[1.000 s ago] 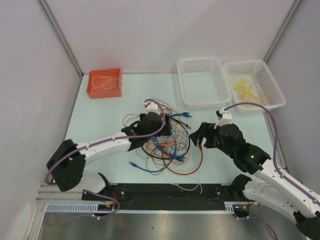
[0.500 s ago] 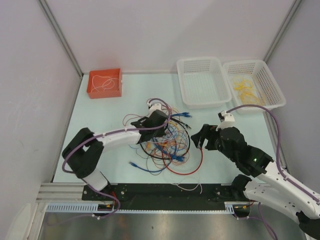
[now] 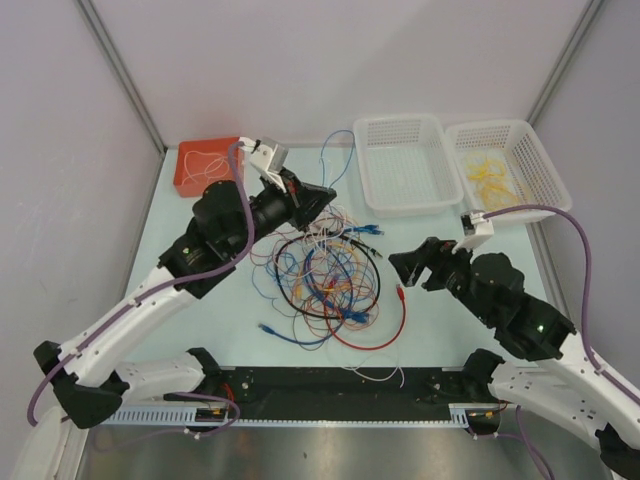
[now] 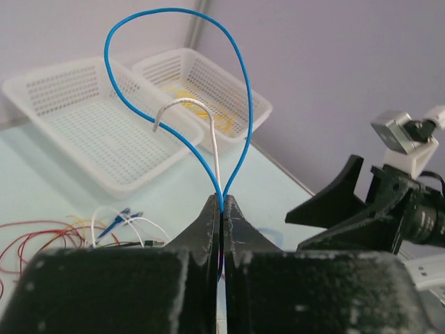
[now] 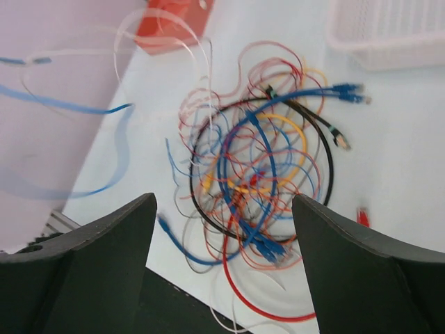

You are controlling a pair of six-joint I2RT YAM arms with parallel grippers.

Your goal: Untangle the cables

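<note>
The cables [image 3: 327, 277] lie in a tangled heap of red, blue, orange, black and white wires at mid-table. My left gripper [image 3: 326, 192] is lifted above the heap's far edge and shut on a blue cable [image 3: 326, 150] and a thin white one. In the left wrist view the blue cable [image 4: 109, 62] loops high above the closed gripper [image 4: 222, 202], with the white cable [image 4: 215, 146] inside the loop. My right gripper [image 3: 405, 266] hovers open to the right of the heap. Its wrist view shows the cables [image 5: 264, 160] below the right gripper [image 5: 224, 202], with nothing between the fingers.
An orange-red box [image 3: 210, 190] holding a white wire sits at the back left. Two white baskets [image 3: 400, 120] [image 3: 545, 150] stand at the back right, the right one with yellow wires. A red cable [image 3: 400, 312] curves out toward the front edge.
My left gripper has shut on cables in the heap and risen up and back, drawing a blue loop out. The right gripper has shifted slightly right and stayed open.
</note>
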